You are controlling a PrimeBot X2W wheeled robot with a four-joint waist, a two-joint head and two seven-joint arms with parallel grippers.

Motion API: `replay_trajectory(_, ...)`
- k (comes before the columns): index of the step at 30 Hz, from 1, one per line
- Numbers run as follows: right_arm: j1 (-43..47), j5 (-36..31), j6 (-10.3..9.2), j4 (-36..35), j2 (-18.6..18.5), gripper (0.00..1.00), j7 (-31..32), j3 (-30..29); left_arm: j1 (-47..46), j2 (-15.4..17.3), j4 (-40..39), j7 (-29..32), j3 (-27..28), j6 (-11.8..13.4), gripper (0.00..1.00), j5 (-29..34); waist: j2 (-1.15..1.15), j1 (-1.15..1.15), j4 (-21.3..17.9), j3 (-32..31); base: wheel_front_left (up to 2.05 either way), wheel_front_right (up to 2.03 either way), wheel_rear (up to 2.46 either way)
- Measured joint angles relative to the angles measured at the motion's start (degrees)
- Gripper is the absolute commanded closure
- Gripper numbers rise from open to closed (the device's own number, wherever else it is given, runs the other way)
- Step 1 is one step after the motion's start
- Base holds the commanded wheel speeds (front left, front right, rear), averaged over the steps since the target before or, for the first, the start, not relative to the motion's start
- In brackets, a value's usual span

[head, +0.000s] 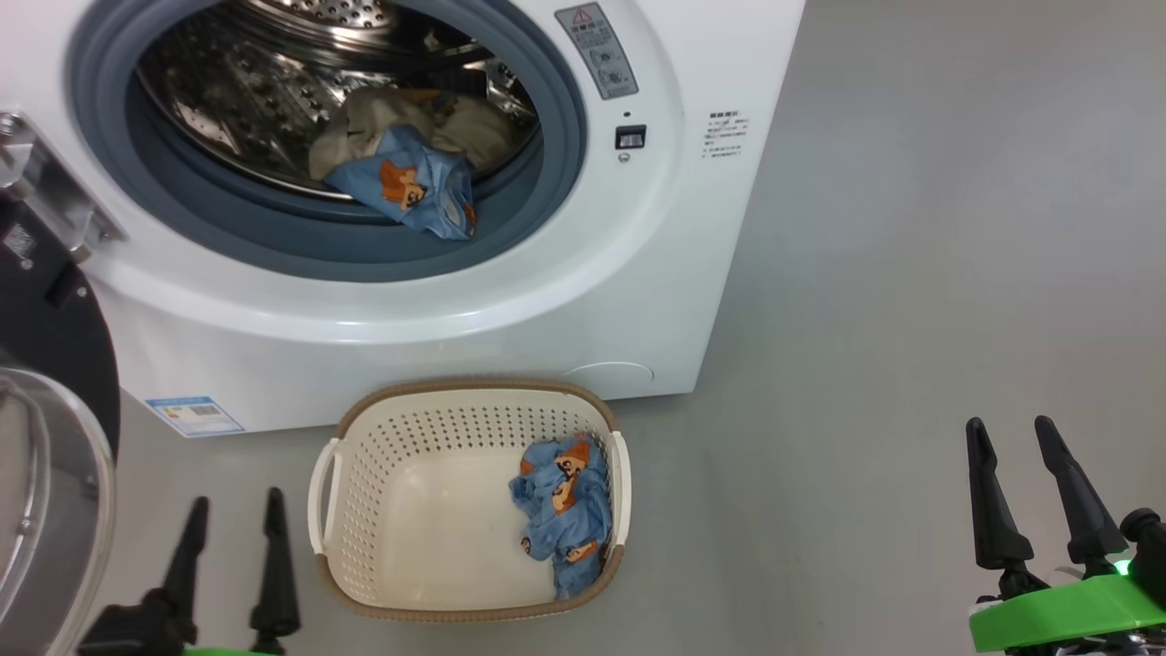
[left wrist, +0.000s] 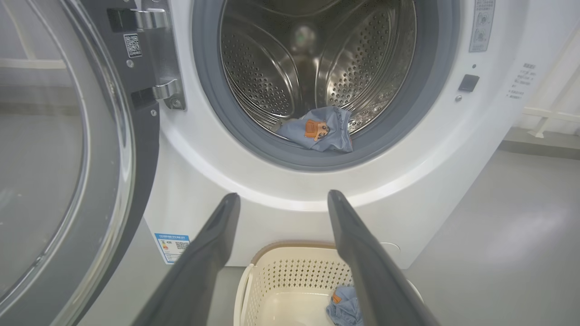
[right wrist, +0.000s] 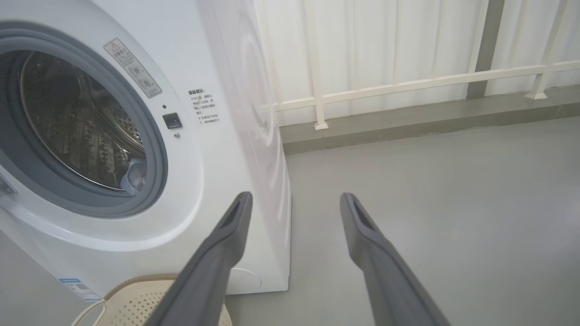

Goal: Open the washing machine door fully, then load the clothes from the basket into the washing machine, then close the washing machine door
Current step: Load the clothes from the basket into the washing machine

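the left pincer (head: pixel 237 499) sits lowest in the head view, its two dark fingers apart and holding nothing, just to the left of the basket (head: pixel 410 428). the right pincer (head: pixel 1009 424) is likewise spread and empty, well apart over the bare floor (head: pixel 911 273). between them the basket stands on the floor just before the washing machine (head: pixel 638 273), with a blue bear-print bundle (head: pixel 560 510) bunched against its right wall. it reads as one garment, though folds could hide a second. past it the washing machine door (head: pixel 64 346) hangs open at the left, close beside the left pincer. in the drum lie one blue bear-print garment (head: pixel 410 187) and one cream cloth (head: pixel 455 118) behind it. the count is two pincers, one basket, one door, one machine and three garments seen. the risks are likely these: the blue garment in the drum droops over the lip onto the grey gasket (head: pixel 364 251), so closing the door may trap it. a grab at the bundle so near the wall could snag the rim and drag the light basket. a swing of the left arm could knock the open door.
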Motion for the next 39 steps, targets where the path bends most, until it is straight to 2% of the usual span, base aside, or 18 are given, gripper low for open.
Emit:
replay_trajectory(7, -0.99, -0.01, 0.00, -0.07, 1.15, 0.00, 0.00, 0.04, -3.18, -0.34, 6.70, 0.01, -4.33, 0.00, 0.00, -0.98, 0.00, 0.00, -1.13, 2.07, 0.00, 0.00, 0.00)
replay_trajectory(16, -4.74, -0.01, 0.00, -0.60, 2.21, 0.00, 0.00, 0.03, -13.08, -0.60, 19.84, 0.01, -12.05, 0.00, 0.00, -1.97, 0.00, 0.00, -2.61, 6.43, 0.00, 0.00, 0.00)
replay_trajectory(26, -8.59, -0.02, 0.00, -1.13, 3.53, 0.00, 0.00, 0.05, -25.94, -0.79, 36.30, 0.02, -20.49, 0.00, 0.00, -5.89, 0.00, 0.00, -5.25, 12.96, 0.00, 0.00, 0.00)
replay_trajectory(36, -14.02, -0.02, 0.00, -2.00, 4.79, 0.00, -0.01, 0.02, -38.41, 0.70, 47.63, 0.02, -27.04, 0.00, 0.00, -11.90, 0.00, 0.00, -8.25, 20.90, 0.00, 0.00, 0.00)
replay_trajectory(39, -15.18, 0.00, 0.00, -2.07, 5.05, 0.00, -0.01, 0.29, -40.94, 0.90, 49.86, 1.65, -28.86, 0.00, 0.00, -14.75, 0.00, 0.00, -9.24, 23.10, 0.00, 0.00, 0.00)
